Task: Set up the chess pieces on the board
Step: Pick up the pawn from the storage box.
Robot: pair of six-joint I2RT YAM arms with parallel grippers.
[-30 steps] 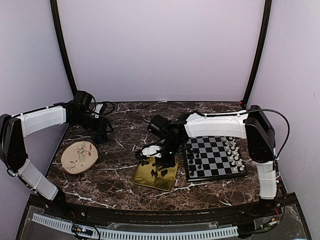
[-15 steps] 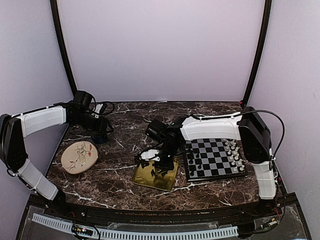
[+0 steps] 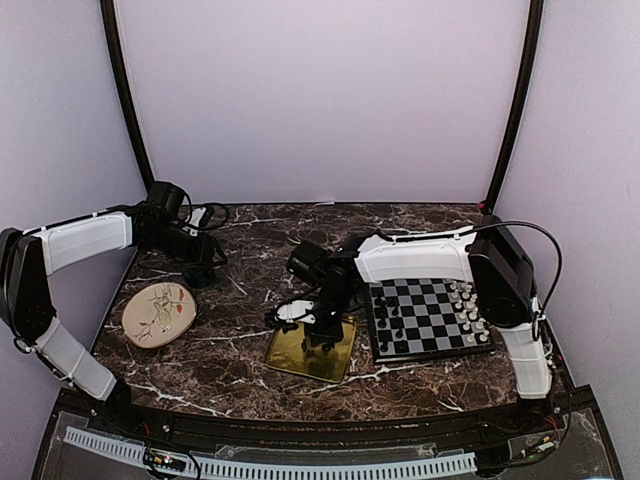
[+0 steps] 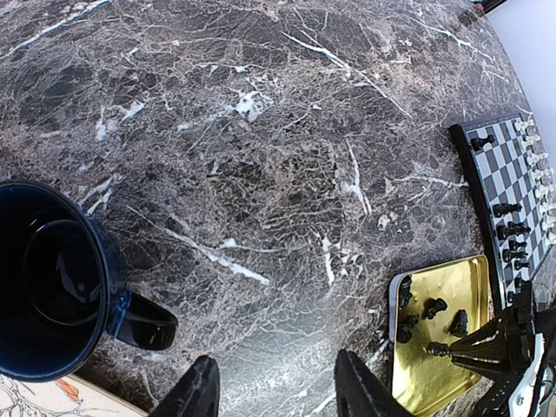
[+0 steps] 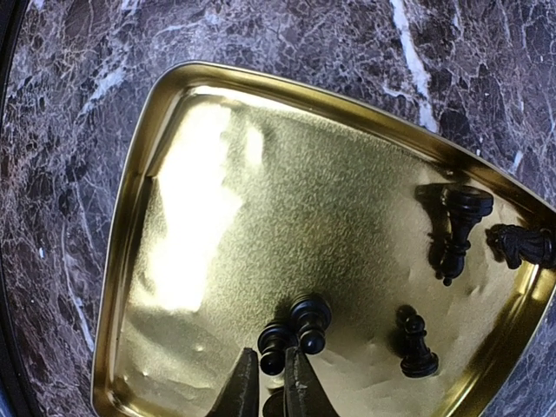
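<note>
R arm reaches across to the gold tray (image 3: 296, 358), which sits on the dark marble surface (image 3: 240, 300) just left of the board (image 3: 430, 312). The right pincer (image 5: 270, 369) is down inside the tray, near one edge, w/ its jaws drawn nearly together and only a thin slit between them. Two black pieces (image 5: 308, 321) stand touching each other right at the fingertips, the nearer one at the mouth of the slit. Can't tell whether it's actually pinched. Three more lie loose toward the tray's other corner: a small pawn (image 5: 415, 345) on its side, a taller piece (image 5: 459, 228) tipped over, and a knight (image 5: 524, 244) by the rim.

On the board, black chess pieces (image 3: 392, 325) line the left side and white ones (image 3: 468, 305) the right, w/ the middle squares bare.

L arm is well apart, over at the far left of the surface. The left pincer (image 4: 274, 365) hangs above bare marble, fingers spread, nothing between them. A dark blue mug (image 4: 52, 287) stands just beside it, handle pointing toward the fingers. A round floral plate (image 3: 158, 313) lies a bit nearer the front edge.
</note>
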